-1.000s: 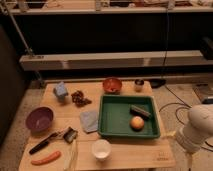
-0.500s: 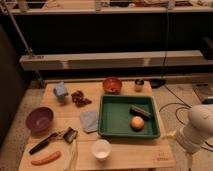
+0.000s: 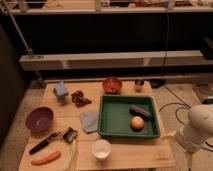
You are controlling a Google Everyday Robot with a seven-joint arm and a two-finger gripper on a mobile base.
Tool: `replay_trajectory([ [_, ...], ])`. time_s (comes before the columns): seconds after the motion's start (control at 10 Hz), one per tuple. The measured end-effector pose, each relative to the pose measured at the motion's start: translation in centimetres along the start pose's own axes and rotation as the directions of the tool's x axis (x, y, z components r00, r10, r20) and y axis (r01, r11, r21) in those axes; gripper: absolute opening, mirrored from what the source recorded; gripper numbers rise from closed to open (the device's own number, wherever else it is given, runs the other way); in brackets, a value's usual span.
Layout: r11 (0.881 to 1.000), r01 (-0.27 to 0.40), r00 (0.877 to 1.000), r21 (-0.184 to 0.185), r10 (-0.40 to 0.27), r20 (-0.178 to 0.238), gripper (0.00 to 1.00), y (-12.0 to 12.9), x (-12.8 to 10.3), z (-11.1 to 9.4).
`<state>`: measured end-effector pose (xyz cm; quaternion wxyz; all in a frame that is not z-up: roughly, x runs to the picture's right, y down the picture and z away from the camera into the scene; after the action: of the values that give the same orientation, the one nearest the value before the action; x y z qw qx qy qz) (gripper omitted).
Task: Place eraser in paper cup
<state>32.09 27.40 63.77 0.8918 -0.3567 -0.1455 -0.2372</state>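
Nothing is picked up yet: the eraser point(image 3: 140, 111) lies in the green tray point(image 3: 127, 134), towards its back right, and the paper cup point(image 3: 101, 148) stands near the worktop's point(image 3: 135, 152) front edge. Only the white arm point(image 3: 199, 129) shows, at the right; its hand is open. Next it must reach into the tray for the eraser.
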Motion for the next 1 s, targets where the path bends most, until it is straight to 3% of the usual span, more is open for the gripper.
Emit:
replay_trajectory([
  [1.0, 1.000, 0.001, 1.000, 0.009, -0.001, -0.006, 0.80, -0.23, -0.05, -0.28],
])
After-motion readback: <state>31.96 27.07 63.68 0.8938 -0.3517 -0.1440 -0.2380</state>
